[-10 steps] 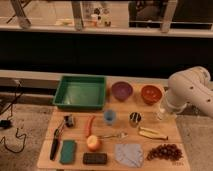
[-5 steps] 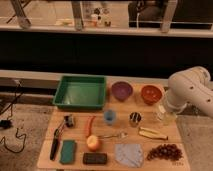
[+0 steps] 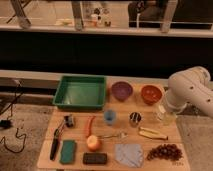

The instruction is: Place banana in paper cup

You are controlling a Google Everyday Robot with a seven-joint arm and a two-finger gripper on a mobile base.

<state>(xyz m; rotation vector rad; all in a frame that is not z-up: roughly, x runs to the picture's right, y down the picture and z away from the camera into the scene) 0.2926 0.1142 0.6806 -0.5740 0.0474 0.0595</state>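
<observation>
The banana (image 3: 152, 133) lies flat on the wooden table (image 3: 47, 152) at the right, pale yellow and slightly curved. My gripper's fingers (image 3: 166, 119), pale and almost see-through, hang just behind it, to the banana's right. My gripper (image 3: 163, 111) hangs at the low end of the white arm (image 3: 191, 91), above the bare table and just behind the banana. Nothing shows in the gripper.
On the table are a green tray (image 3: 80, 92), purple bowl (image 3: 121, 90), orange bowl (image 3: 151, 93), light-blue cup (image 3: 110, 116), metal cup (image 3: 134, 119), red-orange stick (image 3: 90, 125), orange fruit (image 3: 93, 143), fork (image 3: 112, 135), cloth (image 3: 129, 154), grapes (image 3: 164, 151) and green sponge (image 3: 68, 151).
</observation>
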